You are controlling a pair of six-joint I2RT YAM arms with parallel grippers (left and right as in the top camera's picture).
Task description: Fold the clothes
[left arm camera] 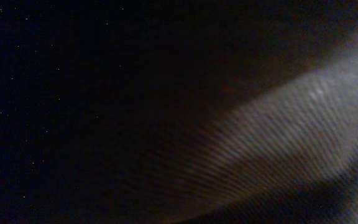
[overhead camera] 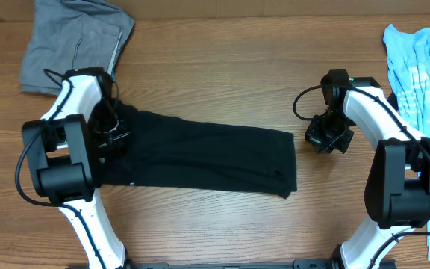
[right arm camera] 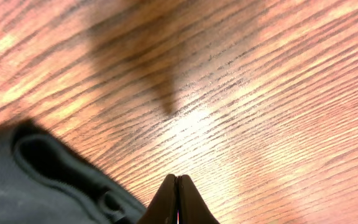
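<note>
My right gripper point(right arm camera: 176, 199) has its two fingers pressed flat together with nothing between them, tips low over the bare wooden table point(right arm camera: 260, 93), just beside a rolled dark hem of the black T-shirt point(right arm camera: 36, 174). My left gripper point(overhead camera: 114, 139) is closed as well, down on the shirt's opposite end; its own camera sees only dark ribbed cloth right up against the lens (whether any fabric is pinched I cannot tell). The shirt lies as a long band across the middle of the table, between my two arms. Further out, a grey folded garment point(overhead camera: 69, 41) sits at the far left corner, and a light blue printed shirt point(overhead camera: 424, 67) lies at the right edge, well apart from the black one
</note>
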